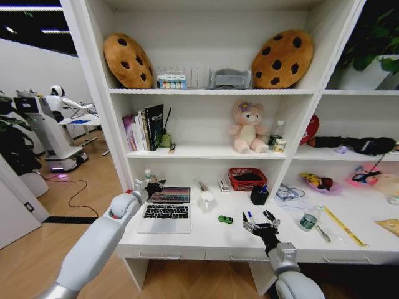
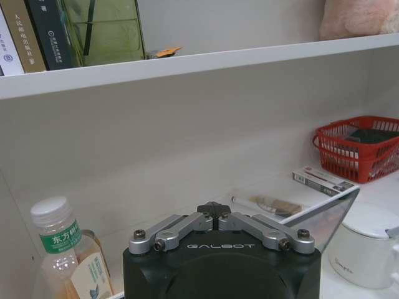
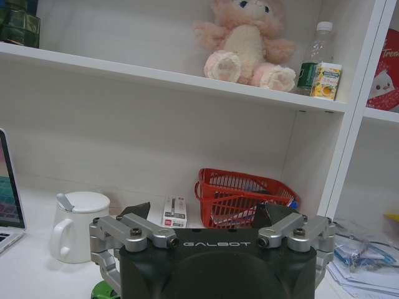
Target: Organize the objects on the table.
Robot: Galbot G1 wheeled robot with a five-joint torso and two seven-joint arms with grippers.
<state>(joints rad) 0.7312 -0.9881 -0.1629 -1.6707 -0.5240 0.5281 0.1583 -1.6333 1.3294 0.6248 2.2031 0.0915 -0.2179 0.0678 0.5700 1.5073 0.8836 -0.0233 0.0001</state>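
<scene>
White desk [image 1: 193, 240] under shelving: open laptop [image 1: 166, 210] left, green toy car [image 1: 225, 219] centre, pen cup [image 1: 259, 195] behind. Left gripper [image 1: 153, 186], fingers pressed together, at laptop's screen edge. Right gripper [image 1: 261, 222], fingers spread, over pens [image 1: 249, 216].

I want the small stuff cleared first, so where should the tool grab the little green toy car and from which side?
Grip the green toy car across its short body, on the two long sides, coming straight down from above. It lies low and flat on the table, apart from the laptop and the pens, so the top is free.
</scene>
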